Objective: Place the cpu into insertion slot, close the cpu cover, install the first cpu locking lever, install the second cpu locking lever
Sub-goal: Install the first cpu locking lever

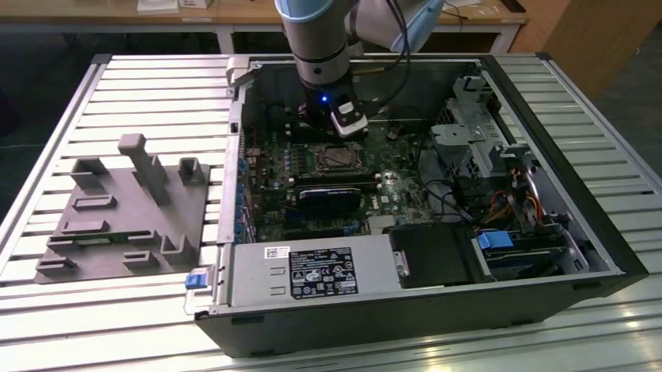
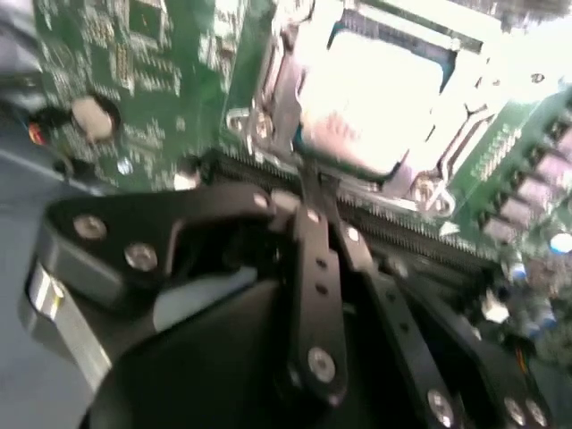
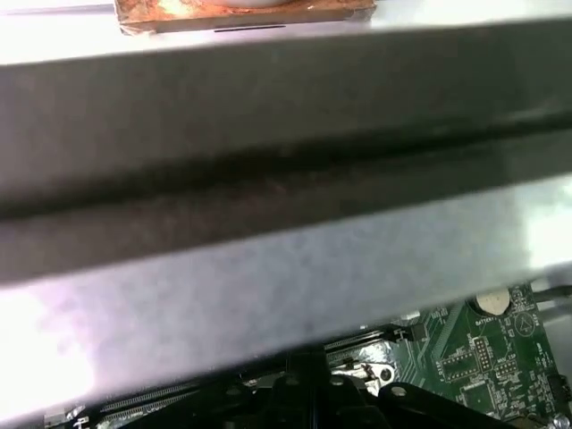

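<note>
Sits in the insertion slot already: the cpu, pale and bright, with the cpu cover lying flat around it. Hovers just beside the slot's edge with fingers together and holding nothing: the gripper. Cannot tell whether either locking lever is latched

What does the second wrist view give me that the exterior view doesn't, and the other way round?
Second wrist view: the cpu lying in the insertion slot under the cpu cover, with the gripper at the socket's edge, fingers together.
Exterior view: the whole open computer case, the grey fixture on the slatted table, and the arm reaching in.
Both: the socket and green motherboard.
</note>
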You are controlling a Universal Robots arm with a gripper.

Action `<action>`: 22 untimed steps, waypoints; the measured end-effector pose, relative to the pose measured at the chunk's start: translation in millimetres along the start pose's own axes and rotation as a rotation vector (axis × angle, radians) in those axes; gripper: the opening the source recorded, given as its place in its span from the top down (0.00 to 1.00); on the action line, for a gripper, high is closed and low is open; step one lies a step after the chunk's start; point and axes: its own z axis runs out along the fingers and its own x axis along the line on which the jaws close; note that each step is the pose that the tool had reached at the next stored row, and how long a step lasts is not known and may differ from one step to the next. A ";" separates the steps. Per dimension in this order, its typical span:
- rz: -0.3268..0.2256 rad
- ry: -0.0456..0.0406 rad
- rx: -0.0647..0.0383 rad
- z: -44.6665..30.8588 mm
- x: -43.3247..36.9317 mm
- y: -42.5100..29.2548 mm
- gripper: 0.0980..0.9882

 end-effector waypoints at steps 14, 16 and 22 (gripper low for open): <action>0.000 0.0005 -0.002 -22.8 -4.2 4.7 1.00; 0.000 0.0005 -0.002 -29.0 -5.4 6.0 1.00; -0.002 -0.0028 0.013 -36.3 -6.7 7.6 1.00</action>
